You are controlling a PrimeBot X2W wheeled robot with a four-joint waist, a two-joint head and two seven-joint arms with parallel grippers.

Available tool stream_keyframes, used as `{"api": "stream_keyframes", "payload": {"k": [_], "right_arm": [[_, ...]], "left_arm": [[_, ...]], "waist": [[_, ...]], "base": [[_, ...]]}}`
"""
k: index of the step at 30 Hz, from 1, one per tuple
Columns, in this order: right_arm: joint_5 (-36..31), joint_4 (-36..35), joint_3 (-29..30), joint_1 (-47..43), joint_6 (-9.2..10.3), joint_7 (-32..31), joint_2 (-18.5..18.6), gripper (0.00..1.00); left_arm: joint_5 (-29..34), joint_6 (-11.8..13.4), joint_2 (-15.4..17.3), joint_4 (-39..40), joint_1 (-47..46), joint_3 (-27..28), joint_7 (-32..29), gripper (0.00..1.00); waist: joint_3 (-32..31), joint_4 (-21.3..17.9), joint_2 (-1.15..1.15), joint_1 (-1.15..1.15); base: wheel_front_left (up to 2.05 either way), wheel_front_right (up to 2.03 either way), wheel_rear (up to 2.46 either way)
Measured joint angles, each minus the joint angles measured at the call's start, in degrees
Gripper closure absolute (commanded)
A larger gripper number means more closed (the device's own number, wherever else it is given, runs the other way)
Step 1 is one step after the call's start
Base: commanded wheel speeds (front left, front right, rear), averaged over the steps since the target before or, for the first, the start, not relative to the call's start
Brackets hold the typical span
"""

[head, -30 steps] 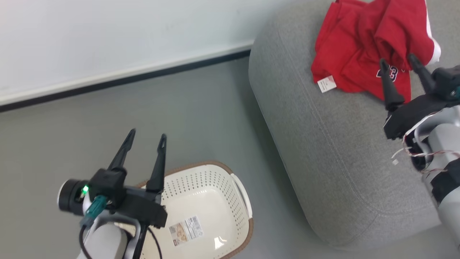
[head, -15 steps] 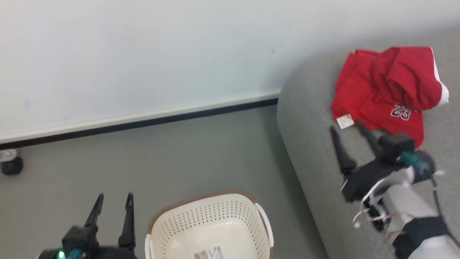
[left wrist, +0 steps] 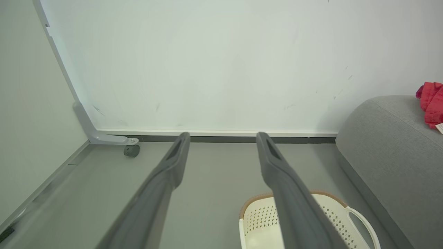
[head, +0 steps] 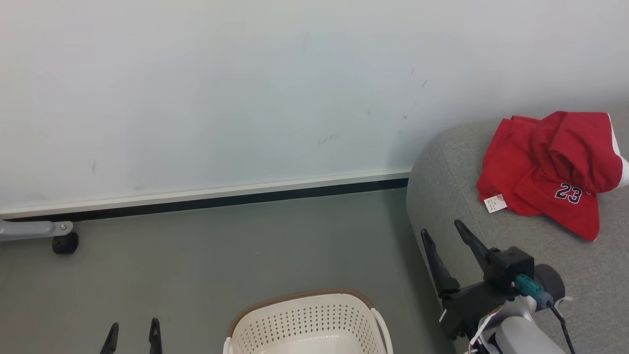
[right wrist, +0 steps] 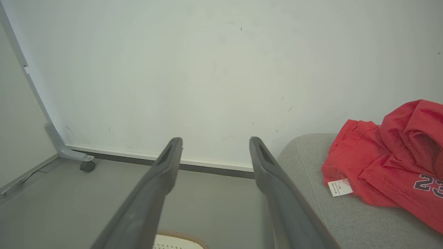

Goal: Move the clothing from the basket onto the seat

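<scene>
The red clothing lies crumpled on the grey seat at the right, its "23" numeral and a white tag facing up; it also shows in the right wrist view and left wrist view. The cream basket stands on the floor at the bottom centre, what shows of its inside bare. My right gripper is open over the seat's left edge, apart from the clothing, holding nothing. My left gripper is open at the lower left, left of the basket, with only its fingertips showing.
A white wall with a dark baseboard runs behind the grey floor. A grey metal leg with a black caster stands at the far left by the wall. The seat rises right of the basket.
The head camera has tilted up, so everything has slid down the picture. My right gripper has drawn back from the clothing toward the seat's left edge. Both grippers stay open.
</scene>
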State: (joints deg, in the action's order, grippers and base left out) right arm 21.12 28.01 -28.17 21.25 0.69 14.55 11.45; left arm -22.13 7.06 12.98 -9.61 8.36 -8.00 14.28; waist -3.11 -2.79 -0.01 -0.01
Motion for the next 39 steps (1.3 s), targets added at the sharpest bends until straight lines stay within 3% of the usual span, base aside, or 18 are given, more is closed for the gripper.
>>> {"api": "stream_keyframes", "payload": {"k": [6, 13, 39], "right_arm": [[-0.49, -4.9, 0.96, -6.18, 2.98, 0.0, 0.04, 0.0], [-0.59, -10.11, 2.25, -10.96, 4.42, -0.01, 0.21, 0.0], [-2.59, -18.05, 6.81, -16.61, 5.87, 0.0, 0.93, 0.0]], "left_arm": [[0.3, 0.0, -1.3, 2.23, 2.58, 1.44, 0.01, 0.0], [0.82, 0.01, -2.26, 4.44, 4.0, 2.87, 0.02, 0.0], [4.0, 0.01, -3.33, 6.87, 3.93, 4.95, 0.03, 0.0]], "waist": [[-0.51, -0.1, 0.0, 0.0], [-0.2, -1.17, 0.01, 0.01], [1.59, -2.62, 0.01, 0.01]], "base": [[0.0, 0.0, 0.0], [0.0, 0.0, 0.0], [0.0, 0.0, 0.0]]}}
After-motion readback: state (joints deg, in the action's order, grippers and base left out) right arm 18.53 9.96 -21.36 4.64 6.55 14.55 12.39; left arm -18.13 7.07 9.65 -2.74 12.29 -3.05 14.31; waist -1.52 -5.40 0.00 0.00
